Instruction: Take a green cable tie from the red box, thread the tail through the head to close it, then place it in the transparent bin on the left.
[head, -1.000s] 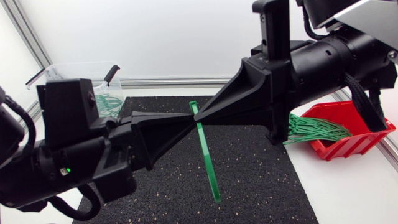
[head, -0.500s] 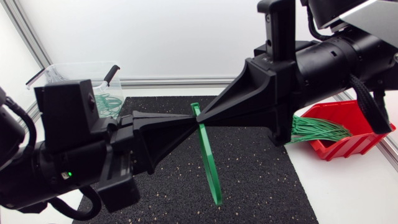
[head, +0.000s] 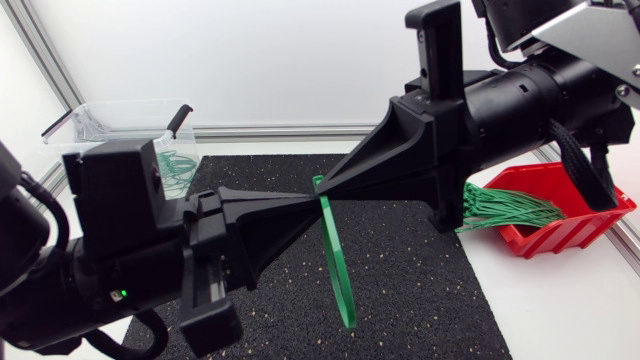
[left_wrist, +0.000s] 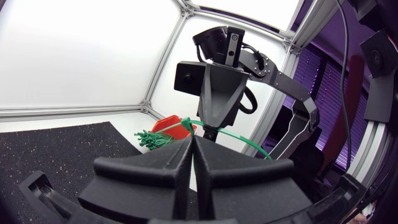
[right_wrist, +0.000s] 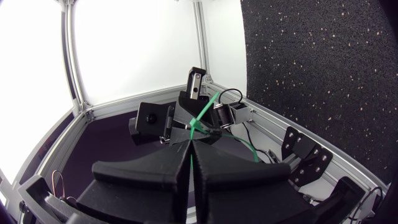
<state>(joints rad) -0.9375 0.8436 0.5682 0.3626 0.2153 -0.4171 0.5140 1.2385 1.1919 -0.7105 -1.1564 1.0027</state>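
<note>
Green cable tie (head: 338, 262) is being pinched near its upper end by the right pincer (head: 326, 190), whose fingers are being pressed together on it. The left pincer (head: 306, 198) is being held tip to tip against the right one, with its fingers likewise being pressed onto the same end. The band is being left hanging below both pincers, bent into a narrow loop, over the black mat (head: 420, 290). The red box (head: 580, 228) is being seen behind the right pincer, and the transparent bin (head: 95, 120) behind the left pincer.
</note>
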